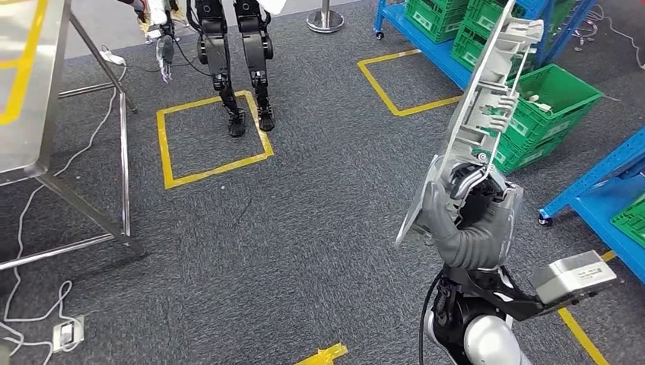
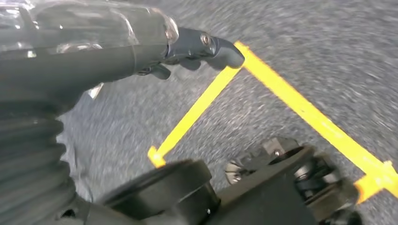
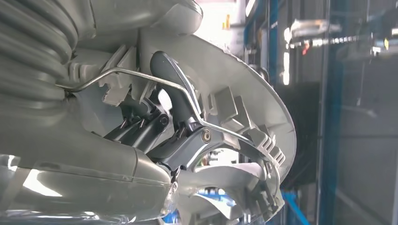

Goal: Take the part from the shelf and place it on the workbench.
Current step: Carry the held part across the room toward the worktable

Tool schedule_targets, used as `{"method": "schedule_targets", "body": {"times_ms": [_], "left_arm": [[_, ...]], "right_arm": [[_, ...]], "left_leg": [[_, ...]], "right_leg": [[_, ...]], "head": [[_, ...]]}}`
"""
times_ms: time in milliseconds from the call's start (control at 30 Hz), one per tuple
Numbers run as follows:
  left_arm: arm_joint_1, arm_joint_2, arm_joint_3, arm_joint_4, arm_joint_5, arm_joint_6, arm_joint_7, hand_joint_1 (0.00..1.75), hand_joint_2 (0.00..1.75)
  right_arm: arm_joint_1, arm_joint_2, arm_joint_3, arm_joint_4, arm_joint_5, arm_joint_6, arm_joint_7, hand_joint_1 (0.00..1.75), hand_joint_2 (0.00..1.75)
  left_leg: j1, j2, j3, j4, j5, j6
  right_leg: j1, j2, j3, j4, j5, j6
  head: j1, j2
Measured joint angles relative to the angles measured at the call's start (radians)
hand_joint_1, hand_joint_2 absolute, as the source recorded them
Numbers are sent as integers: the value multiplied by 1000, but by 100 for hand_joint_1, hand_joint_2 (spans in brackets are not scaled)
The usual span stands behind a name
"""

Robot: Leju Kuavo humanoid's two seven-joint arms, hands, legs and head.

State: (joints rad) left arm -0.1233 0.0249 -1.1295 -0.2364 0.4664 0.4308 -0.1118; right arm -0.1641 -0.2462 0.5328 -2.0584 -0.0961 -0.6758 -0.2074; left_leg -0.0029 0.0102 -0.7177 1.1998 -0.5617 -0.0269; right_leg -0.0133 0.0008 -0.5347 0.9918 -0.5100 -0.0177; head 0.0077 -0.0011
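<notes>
Grey carpet floor (image 1: 304, 228); steel workbench (image 1: 23, 91) far across it from the part; long grey plastic part (image 1: 490, 99) held upright, just beside green crates (image 1: 544, 114); right hand (image 1: 468, 209) grips part's lower end; left hand (image 2: 141, 47) fingers nearly straight, holding nothing.

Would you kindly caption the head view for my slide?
Right hand holds the grey part upright above carpet, green crates behind.

The part (image 1: 498, 91) is matt grey ribbed plastic (thin metal wire across it), over rough grey carpet (image 1: 304, 228).
</notes>
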Motion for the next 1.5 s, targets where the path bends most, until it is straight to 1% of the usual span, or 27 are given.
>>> {"method": "schedule_targets", "body": {"times_ms": [67,100,167,200,267,300,367,433,500,567,600,633,733,800,833,867,933,1000,1067,1133,1200,1233,1300,1367,1400,1433,1500], "left_arm": [[-1,3,6,0,36,-4,2,0,175],[-1,5,9,0,52,-7,4,0,175],[2,10,15,0,70,-11,5,0,175],[2,12,17,0,74,-12,6,0,175],[3,15,23,0,80,-12,5,0,175],[3,16,27,1,89,-12,3,0,175],[6,18,40,1,132,-13,-9,0,175],[8,19,63,2,205,-20,-36,0,175],[9,20,97,3,290,-33,-75,0,175],[9,22,136,4,363,-45,-111,0,175],[10,23,156,5,388,-48,-123,0,175],[11,24,175,6,406,-48,-129,0,175],[14,29,224,9,429,-40,-129,0,175],[15,32,249,10,436,-33,-126,0,175],[16,33,261,10,442,-29,-125,0,175],[18,35,272,10,452,-27,-125,0,175],[20,40,297,10,479,-24,-130,0,175],[19,43,321,11,504,-24,-138,0,175],[18,46,342,11,519,-24,-143,0,175],[20,47,360,11,527,-25,-146,0,175],[21,49,377,11,532,-25,-152,0,175],[20,50,386,11,533,-25,-155,0,175],[21,51,401,12,533,-24,-163,0,175],[22,53,412,14,533,-24,-170,0,175],[22,55,416,14,534,-24,-173,0,175],[22,55,420,15,535,-23,-175,0,175],[19,56,429,15,537,-23,-178,0,175]], "right_arm": [[1,-2,0,3,-2,1,-1,154,175],[2,-2,1,4,-3,1,-2,154,175],[2,-2,2,5,-4,1,-3,154,175],[2,-3,2,5,-4,1,-4,154,175],[1,-4,2,4,-4,1,-7,154,175],[1,-4,3,4,-4,1,-9,154,175],[1,-5,5,4,-1,2,-11,154,175],[3,-5,7,2,7,5,-15,154,175],[10,-6,9,-2,18,9,-20,154,175],[19,-7,13,-4,24,17,-27,154,175],[22,-7,14,-5,25,23,-31,154,175],[25,-7,16,-5,24,30,-33,154,175],[24,-7,19,-12,18,54,-40,154,175],[22,-6,19,-16,14,65,-44,154,175],[21,-6,19,-17,11,68,-45,154,175],[18,-6,19,-18,8,73,-45,154,175],[12,-4,20,-17,0,83,-46,154,175],[6,-2,21,-16,-4,92,-47,154,175],[5,-2,22,-13,-7,99,-48,154,175],[4,-1,23,-10,-12,105,-48,154,175],[1,-1,24,-7,-17,112,-50,154,175],[-3,-1,24,-6,-19,115,-50,154,175],[-11,0,25,-5,-24,124,-51,154,175],[-19,1,28,-4,-29,135,-52,154,175],[-21,2,30,-3,-32,139,-53,154,175],[-24,3,32,-2,-34,141,-53,154,175],[-26,3,36,0,-37,144,-54,154,175]], "left_leg": [[10,-1,-40,91,-30,-9],[13,-1,-34,87,-17,-13],[18,21,29,-22,42,-19],[14,51,65,-86,63,-19],[6,91,100,-157,76,-5],[1,92,99,-161,73,5],[3,64,96,-163,76,24],[6,35,96,-165,79,36],[5,6,96,-165,81,45],[-1,-27,96,-165,82,51],[-4,-43,98,-165,83,52],[-7,-59,100,-165,83,52],[-10,-96,102,-164,85,51],[-4,-115,94,-164,90,44],[-1,-124,89,-165,93,39],[0,-124,86,-165,94,35],[-6,-73,69,-137,72,23],[-3,-14,21,-41,15,8],[12,-7,-35,69,-26,-9],[25,-1,-35,67,0,-26],[31,37,30,-53,60,-41],[30,62,59,-108,78,-40],[22,89,79,-150,81,-23],[21,70,76,-150,81,1],[21,59,76,-150,81,7],[22,47,76,-151,82,14],[20,21,78,-152,84,24]], "right_leg": [[-2,-31,0,1,-2,1],[-4,-46,1,1,-3,3],[-7,-72,4,4,-8,12],[-6,-82,5,6,-12,18],[0,-100,8,11,-19,30],[3,-109,10,11,-20,35],[2,-124,16,10,-27,44],[-3,-90,3,52,-64,50],[-4,-33,-49,174,-130,50],[-1,-10,-106,290,-166,44],[1,-6,-116,302,-155,39],[4,-2,-109,273,-124,32],[13,53,-38,89,-17,1],[19,76,-19,38,-4,-10],[21,68,-17,27,-3,-11],[19,55,-12,15,-1,-11],[13,30,-1,-9,8,-11],[9,5,5,-20,12,-11],[6,-23,5,-18,10,-9],[-1,-51,6,-13,4,0],[-9,-74,7,0,-9,17],[-10,-84,8,9,-16,26],[-7,-97,9,18,-25,41],[-7,-106,14,16,-29,50],[-10,-97,14,20,-37,53],[-12,-79,8,39,-55,55],[-13,-30,-35,144,-118,53]], "head": [[-10,0],[-14,0],[-20,0],[-24,0],[-25,0],[-23,0],[-16,0],[-9,0],[4,0],[15,0],[21,0],[25,0],[26,0],[27,0],[29,0],[34,0],[30,0],[18,0],[6,0],[-4,0],[-12,0],[-16,0],[-19,0],[-15,0],[-11,0],[-6,0],[6,0]]}}
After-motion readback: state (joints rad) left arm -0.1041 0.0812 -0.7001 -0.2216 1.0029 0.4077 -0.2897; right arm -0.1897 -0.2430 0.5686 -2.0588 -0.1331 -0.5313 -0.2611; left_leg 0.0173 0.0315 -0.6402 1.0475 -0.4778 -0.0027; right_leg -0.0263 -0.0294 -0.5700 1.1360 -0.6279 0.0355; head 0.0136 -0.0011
